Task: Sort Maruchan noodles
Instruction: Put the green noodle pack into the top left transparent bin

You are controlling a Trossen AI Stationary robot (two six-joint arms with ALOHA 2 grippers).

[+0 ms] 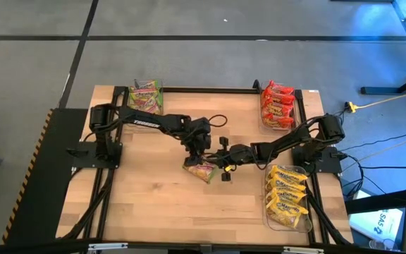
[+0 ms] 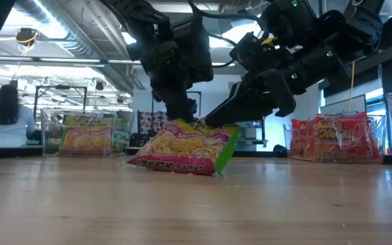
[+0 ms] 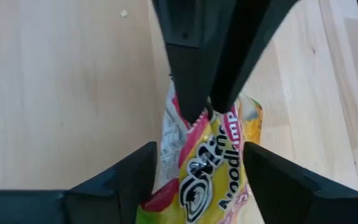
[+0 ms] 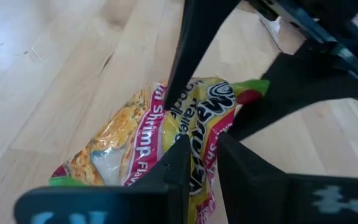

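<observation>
One green-pink Maruchan noodle packet (image 1: 201, 171) lies tilted near the table's middle, its lower edge (image 2: 172, 166) on the wood and its upper end raised. My right gripper (image 4: 201, 168) reaches in from the right and is shut on it. My left gripper (image 3: 197, 180) hangs over the raised end, open. Its fingers (image 3: 135, 177) stand on either side of the packet (image 3: 207, 162), and I cannot tell whether they touch it. My right gripper pinches the packet's raised end (image 4: 197, 146) between its two fingers. They slant down from the table's right side. The packet sits tilted, with its opposite edge (image 2: 162, 165) resting on the table.
Three clear bins stand at the table's edges. One at the far left (image 1: 145, 95) holds green-pink packets, one at the far right (image 1: 277, 106) red-orange ones, and one at the near right (image 1: 287, 197) yellow ones. A person (image 2: 5, 116) sits in the room beyond the table.
</observation>
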